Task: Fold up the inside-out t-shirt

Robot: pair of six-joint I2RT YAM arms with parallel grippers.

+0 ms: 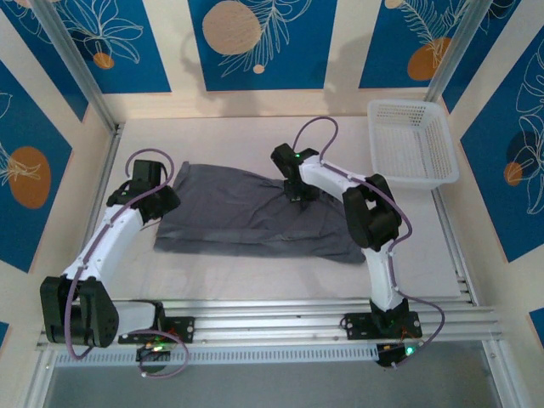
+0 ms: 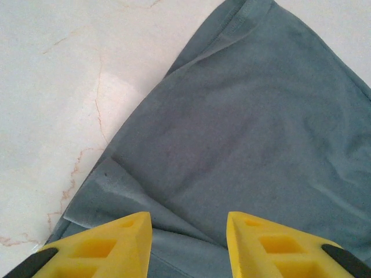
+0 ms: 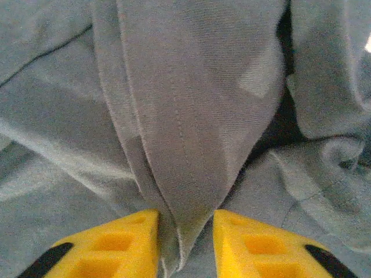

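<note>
Top external view: the t-shirt lies flat across the middle of the table, spreading toward nine o'clock, well apart from the white basket at two o'clock. Agreed? (Ana)

Agreed. The left gripper sits at the shirt's nine o'clock edge, jaws apart, the hem lying flat beneath them and nothing pinched. I can't tell from that angle whether its tips touch the cloth. (Ben)

And the right gripper? (Ana)

It is on the shirt's one o'clock side, closing on a raised ridge of fabric with a stitched seam running along it. The cloth tents up between the jaws. (Ben)

Which step, then? (Ana)

I judge a fold is only starting. Neither side is gripped yet, and the shirt looks wide and loosely spread. (Ben)

And next? (Ana)

The left jaws probably need to close on the hem at nine o'clock so both ends rise together. The ridge can then be carried across toward six o'clock. That should go slowly, because soft cotton drags and bunches. (Ben)
</note>
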